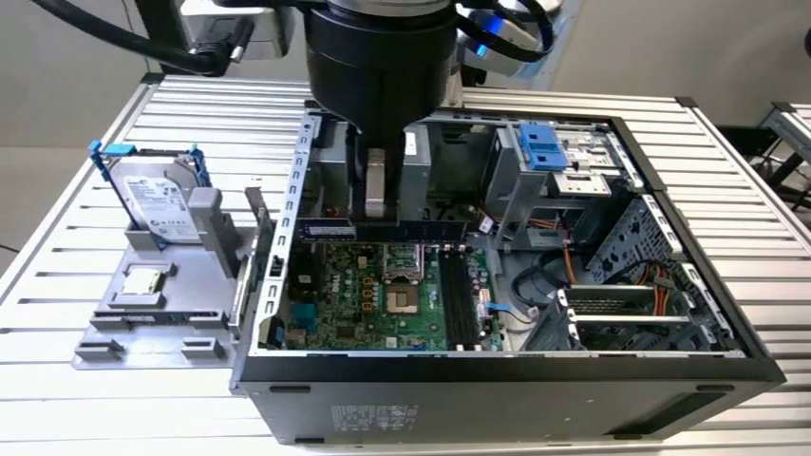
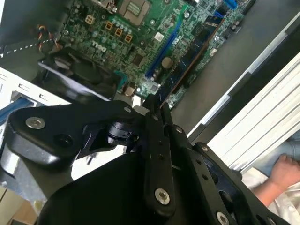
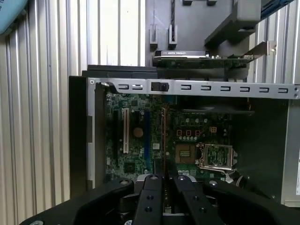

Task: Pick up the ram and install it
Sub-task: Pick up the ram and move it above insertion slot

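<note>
In the exterior view the gripper hangs inside the open computer case on the table. Its fingers are clamped on the ram from above. The stick is level and held clear above the motherboard. It lies crosswise to the black slots (so not lined up with them, as far as this angle tells). The hard drive and the processor chip sit outside the case, on the exterior view's left.

In the second wrist view the ram runs out from the gripper over the green board and looks apart from it. A person's hand is beyond the case, well away from the work.

In the first wrist view the ram is seen edge-on, pinched at the gripper, with the motherboard underneath.

I judge the pickup done. The ram is not yet in a slot, so the install is left.
</note>
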